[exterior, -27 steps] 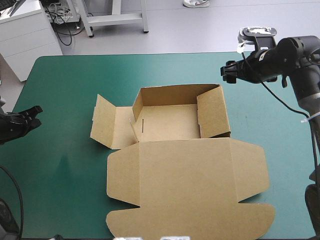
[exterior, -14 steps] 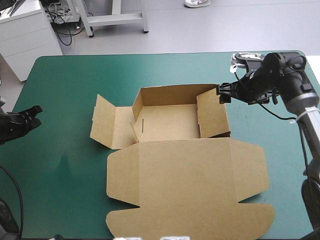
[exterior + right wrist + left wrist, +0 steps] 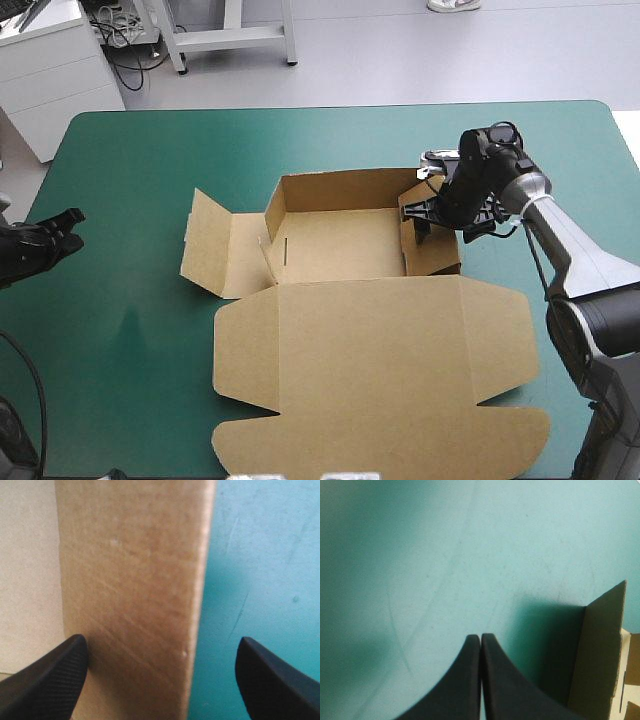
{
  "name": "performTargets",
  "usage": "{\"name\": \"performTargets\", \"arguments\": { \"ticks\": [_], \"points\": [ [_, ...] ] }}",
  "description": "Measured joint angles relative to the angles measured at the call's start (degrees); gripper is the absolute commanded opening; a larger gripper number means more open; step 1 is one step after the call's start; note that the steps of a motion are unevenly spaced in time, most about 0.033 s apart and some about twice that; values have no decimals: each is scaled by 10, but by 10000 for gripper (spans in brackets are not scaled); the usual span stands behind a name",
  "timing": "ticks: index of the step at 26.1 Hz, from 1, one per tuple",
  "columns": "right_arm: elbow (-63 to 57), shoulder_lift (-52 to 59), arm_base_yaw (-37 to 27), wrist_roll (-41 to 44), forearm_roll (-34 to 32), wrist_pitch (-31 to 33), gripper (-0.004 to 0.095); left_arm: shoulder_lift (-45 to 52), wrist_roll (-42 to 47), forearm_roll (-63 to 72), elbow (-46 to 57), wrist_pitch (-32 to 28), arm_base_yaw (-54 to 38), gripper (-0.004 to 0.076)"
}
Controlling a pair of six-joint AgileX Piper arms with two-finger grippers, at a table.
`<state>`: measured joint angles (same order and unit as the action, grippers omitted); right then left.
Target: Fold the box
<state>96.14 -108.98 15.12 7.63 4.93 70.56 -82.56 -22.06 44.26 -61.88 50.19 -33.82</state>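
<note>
One box (image 3: pixel 370 370): brown, sat mid-frame, walls raised, lid flat.
Right pincer (image 3: pixel 161 642): gaped wide, held nothing, straddled right wall.
Left pincer (image 3: pixel 66 221): pressed closed, empty, at left edge.

We see the matt, faintly scratched brown cardboard box (image 3: pixel 130 580) between the right gripper's (image 3: pixel 161 647) finely dimpled black fingers (image 3: pixel 45 680); the teal-green tabletop cover (image 3: pixel 260 555) looks smooth.

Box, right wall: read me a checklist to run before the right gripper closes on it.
1. Right gripper open: ok.
2. Right wall between its fingers: ok.
3. Right wall raised: ok.
4. Finger contact with the wall: cannot tell.
5. Left gripper shut and clear of the box: ok.
6. Left flap raised: not ok, it splays outward.
</note>
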Motion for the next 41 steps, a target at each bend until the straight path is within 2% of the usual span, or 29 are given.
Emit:
{"name": "performTargets", "arguments": {
  "ticks": [2,3,5,6,15,26,33,35,37,39,41],
  "points": [
    [0,-2,0,3,0,0,479,0,0,1,0,0,0,-32],
    [0,-4,0,4,1,0,285,0,0,1,0,0,0,-32],
    [0,-6,0,5,3,0,15,0,0,1,0,0,0,-32],
    [0,-6,0,4,3,-1,-9,0,0,2,0,0,0,-32],
    [30,8,1,-20,4,0,-4,0,0,4,0,0,18,-32],
    [40,213,-10,-50,14,8,-4,0,-4,4,0,0,18,-32],
    [40,272,-10,-69,29,8,-4,0,-18,3,0,0,18,-29],
    [40,273,-10,-70,29,8,-4,0,-35,3,0,4,18,-3],
    [40,273,-10,-70,30,8,-4,0,-57,3,0,12,18,55],
    [40,272,-10,-70,31,8,-4,0,-65,3,0,17,18,141],
    [40,272,-10,-71,34,8,-4,0,-72,3,0,21,18,265]
  ]
}}
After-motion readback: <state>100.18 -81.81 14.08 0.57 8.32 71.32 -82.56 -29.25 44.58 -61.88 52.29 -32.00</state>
